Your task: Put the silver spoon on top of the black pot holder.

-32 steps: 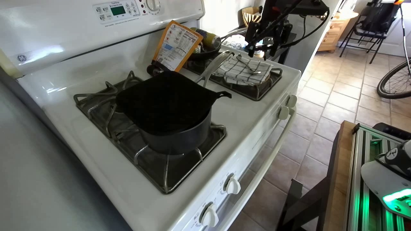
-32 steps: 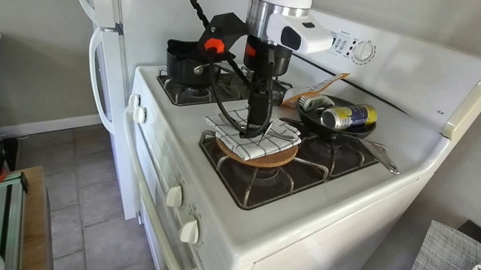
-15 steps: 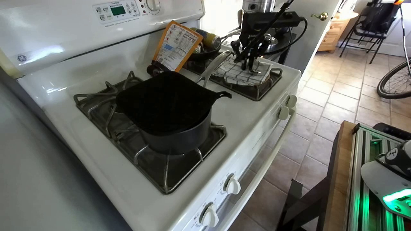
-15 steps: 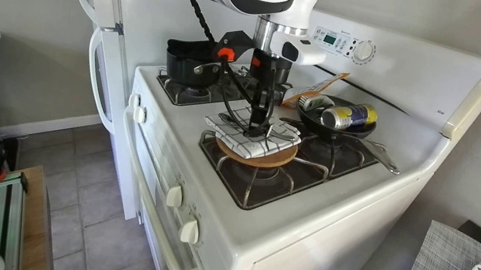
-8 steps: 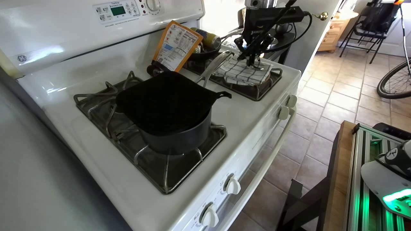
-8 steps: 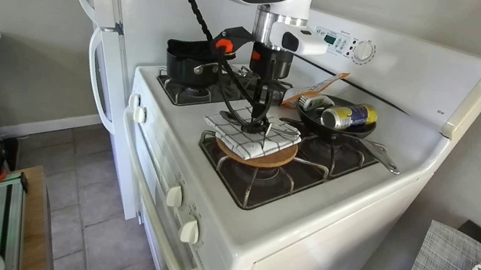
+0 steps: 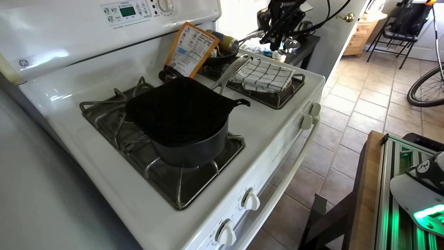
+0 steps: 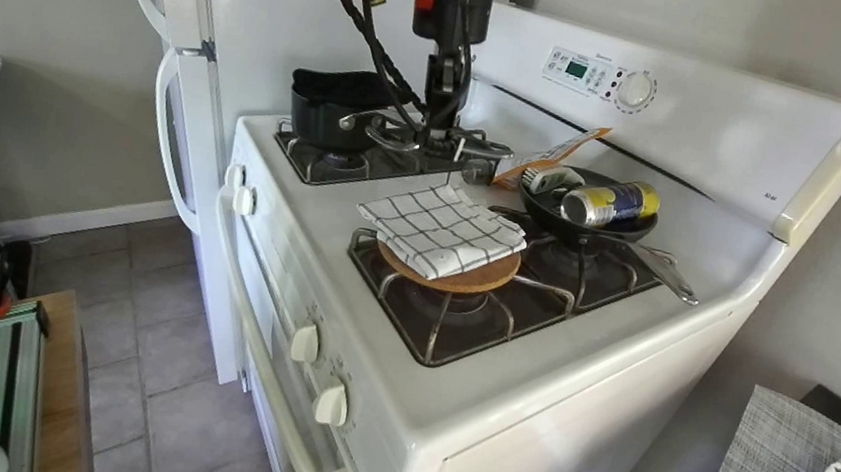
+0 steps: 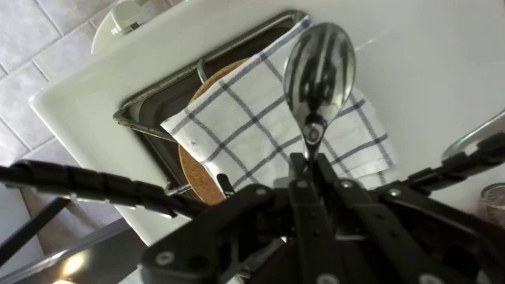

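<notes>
The silver spoon (image 9: 320,71) is off the cloth, gripped at its neck with the bowl pointing away in the wrist view. My gripper (image 9: 309,159) is shut on it. In an exterior view the gripper (image 8: 438,140) hangs above the checked cloth, with the spoon's bowl (image 8: 395,136) sticking out on one side and its handle on the other. The black pot holder (image 7: 180,107) lies flat over a dark pot (image 7: 194,151) on the near burner, its small tab (image 7: 241,101) jutting past the rim. The wrist view does not show the pot holder.
The folded checked cloth (image 8: 446,231) rests on a cork disc (image 8: 502,272) over a burner grate. A pan with a can (image 8: 614,203) and an orange bag (image 7: 192,48) stand near the back panel. The pot's metal handle (image 7: 230,71) slants up between the pot and the cloth.
My gripper came down to the spoon on the cloth, closed on it and has risen with it. The cloth stayed in place, now without the spoon. Pot and pot holder have not moved.
</notes>
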Motion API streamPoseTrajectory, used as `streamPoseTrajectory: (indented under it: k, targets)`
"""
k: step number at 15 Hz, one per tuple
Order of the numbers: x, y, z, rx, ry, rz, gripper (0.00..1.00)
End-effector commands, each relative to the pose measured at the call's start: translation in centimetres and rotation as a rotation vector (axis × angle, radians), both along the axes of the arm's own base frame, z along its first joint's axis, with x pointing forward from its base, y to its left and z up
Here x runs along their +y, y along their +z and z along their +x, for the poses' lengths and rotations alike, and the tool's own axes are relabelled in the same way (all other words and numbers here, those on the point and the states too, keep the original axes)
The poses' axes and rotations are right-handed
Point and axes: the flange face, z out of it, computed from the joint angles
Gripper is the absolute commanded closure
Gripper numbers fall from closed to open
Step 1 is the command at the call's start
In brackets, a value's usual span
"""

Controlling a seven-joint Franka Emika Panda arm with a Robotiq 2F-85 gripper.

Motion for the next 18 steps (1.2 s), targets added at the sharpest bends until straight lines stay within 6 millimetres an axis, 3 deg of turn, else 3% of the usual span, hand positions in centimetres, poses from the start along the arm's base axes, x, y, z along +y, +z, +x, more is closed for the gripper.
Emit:
streamPoseTrajectory:
  k: [1,3,7,10,13,18]
  targets:
    - [4.2,3.7,-1.4,-0.023,0.168,-0.026,0.98]
    - [7.1,5.3,-1.3,-0.073,0.289,-0.035,0.98]
    - [12.2,6.6,0.7,-0.149,0.511,-0.005,0.98]
    - [16.2,5.2,1.5,-0.156,0.666,0.061,0.98]
    - [20.0,3.2,0.9,-0.114,0.822,0.126,0.98]
    - [23.8,1.9,-0.3,-0.065,1.078,0.133,0.98]
